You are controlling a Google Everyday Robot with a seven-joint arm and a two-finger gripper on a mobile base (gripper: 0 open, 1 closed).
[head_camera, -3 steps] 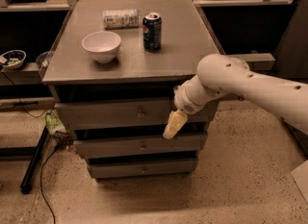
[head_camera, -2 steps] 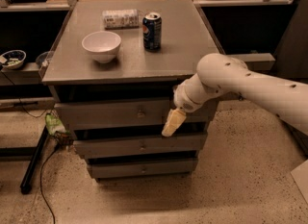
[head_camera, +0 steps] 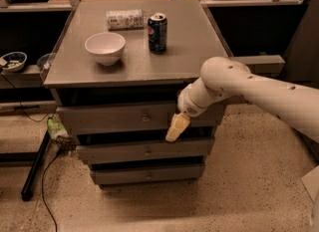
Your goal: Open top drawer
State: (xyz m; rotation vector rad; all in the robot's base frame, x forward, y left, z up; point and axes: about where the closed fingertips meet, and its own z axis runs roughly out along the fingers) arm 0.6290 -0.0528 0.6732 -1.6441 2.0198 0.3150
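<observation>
In the camera view, the grey cabinet (head_camera: 199, 52) has 3 drawers, and the top drawer (head_camera: 109, 119) is the widest one, just under the cabinet top. Its small round knob (head_camera: 146, 118) sits in the middle of its front. The gripper (head_camera: 177, 126) hangs down from the big white arm (head_camera: 249, 86), in front of the drawer's lower edge and just to the right of the knob. It is near the knob but not on it. I cannot tell if the gripper is apart or together, because it looks like 1 pale lump from here. Almost nothing has changed in the last second: the gripper sits in nearly the same spot, and the top drawer front has not come out any further. That means, I think, the pull has not started, and the drawer has yet to be opened. The gripper probably does not need to slide left to reach the knob first. On top, the white bowl (head_camera: 104, 48), the Pepsi can (head_camera: 157, 32) and a pale packet (head_camera: 124, 19) lying on its side have not moved either.
</observation>
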